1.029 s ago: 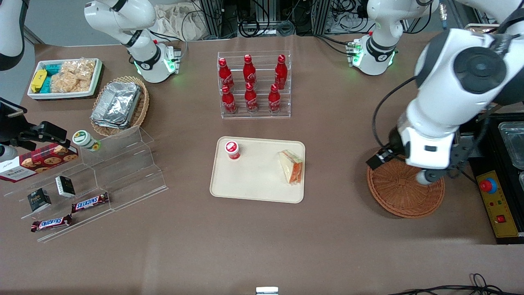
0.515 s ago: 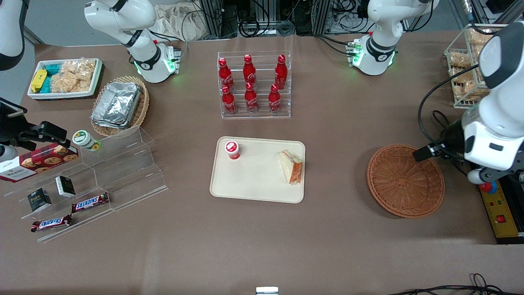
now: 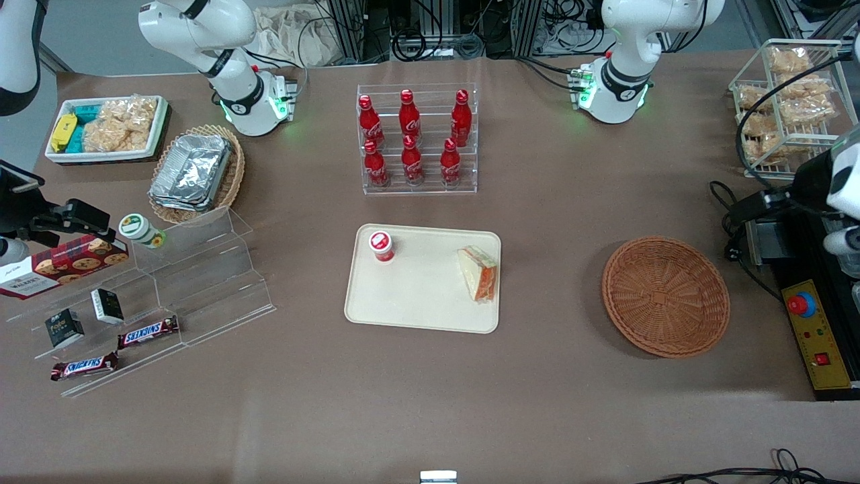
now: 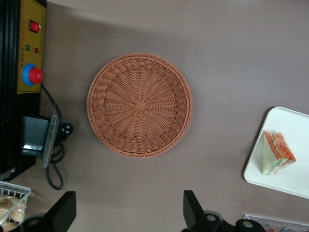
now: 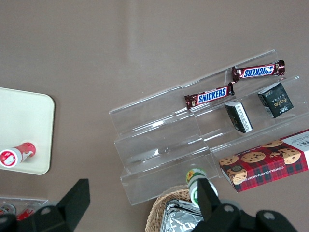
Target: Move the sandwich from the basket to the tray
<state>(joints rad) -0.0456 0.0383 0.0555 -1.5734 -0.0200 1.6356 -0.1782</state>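
— Where is the sandwich [image 3: 478, 273] seen?

— On the tray [image 3: 420, 296], near its right edge in the front view, right of centre. The wedge lies with its long axis running from upper left to lower right, the orange-red cut edge turned toward the basket [image 3: 665, 294].

— And the gripper [image 4: 129, 212]?

— Spread wide with nothing held, it is raised above the table beside the basket, at the working arm's end, with bare table seen between its fingers [image 4: 190, 207].
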